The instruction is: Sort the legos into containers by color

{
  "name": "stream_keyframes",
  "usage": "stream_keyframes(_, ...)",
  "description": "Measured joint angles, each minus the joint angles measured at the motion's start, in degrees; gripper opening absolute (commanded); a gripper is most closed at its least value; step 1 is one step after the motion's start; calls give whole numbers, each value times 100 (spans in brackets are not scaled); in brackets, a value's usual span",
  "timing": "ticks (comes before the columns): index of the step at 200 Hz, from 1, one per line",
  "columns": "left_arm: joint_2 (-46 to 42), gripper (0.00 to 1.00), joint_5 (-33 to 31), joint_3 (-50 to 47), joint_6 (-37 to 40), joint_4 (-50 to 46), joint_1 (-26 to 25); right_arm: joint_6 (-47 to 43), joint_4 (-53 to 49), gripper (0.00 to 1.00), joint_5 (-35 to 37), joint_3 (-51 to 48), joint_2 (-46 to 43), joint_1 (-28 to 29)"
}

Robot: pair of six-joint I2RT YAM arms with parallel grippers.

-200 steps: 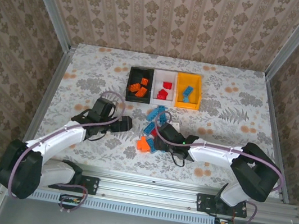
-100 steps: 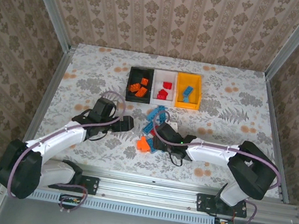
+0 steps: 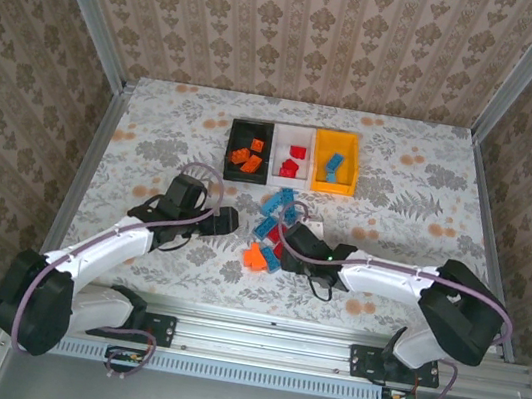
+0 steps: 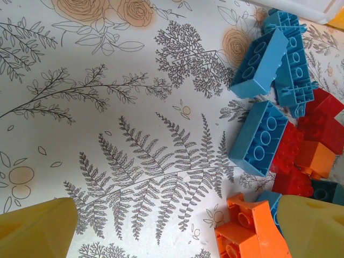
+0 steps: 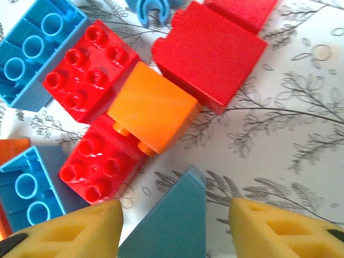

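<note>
Loose legos (image 3: 269, 228) in blue, red and orange lie in a pile at mid-table. My right gripper (image 3: 283, 247) is at the pile's near right side, part open around a blue lego (image 5: 172, 226) that sits tilted between its yellow fingers (image 5: 70, 231). Just beyond it lie an orange lego (image 5: 153, 107) and red legos (image 5: 212, 51). My left gripper (image 3: 230, 220) is open and empty just left of the pile, low over the table. An orange lego (image 4: 252, 231) lies by its right finger (image 4: 312, 226). The black container (image 3: 248, 151) holds orange legos, the white container (image 3: 293, 155) red ones, the yellow container (image 3: 337, 161) blue ones.
The three bins stand side by side at the back centre of the floral-patterned table (image 3: 154, 141). Metal frame posts and wallpapered walls close in both sides and the back. A metal rail (image 3: 264, 341) runs along the near edge.
My right gripper's jaws have narrowed around the blue lego, and its arm has shifted slightly at the pile. My left arm has stayed where it was.
</note>
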Motion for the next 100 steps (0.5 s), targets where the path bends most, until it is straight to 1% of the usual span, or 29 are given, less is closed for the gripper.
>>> stream_keyframes(21, 0, 98, 0, 22, 0, -17, 0, -127, -155, 67, 52, -4, -234, -55)
stream_keyframes(43, -66, 98, 0, 61, 0, -55, 0, -229, -173, 70, 46, -4, -378, -70)
stream_keyframes(82, -138, 98, 0, 66, 0, -72, 0, -299, -129, 70, -122, -4, -256, -70)
stream_keyframes(100, -138, 98, 0, 66, 0, -90, 0, -302, -76, 68, -170, -4, -74, -70)
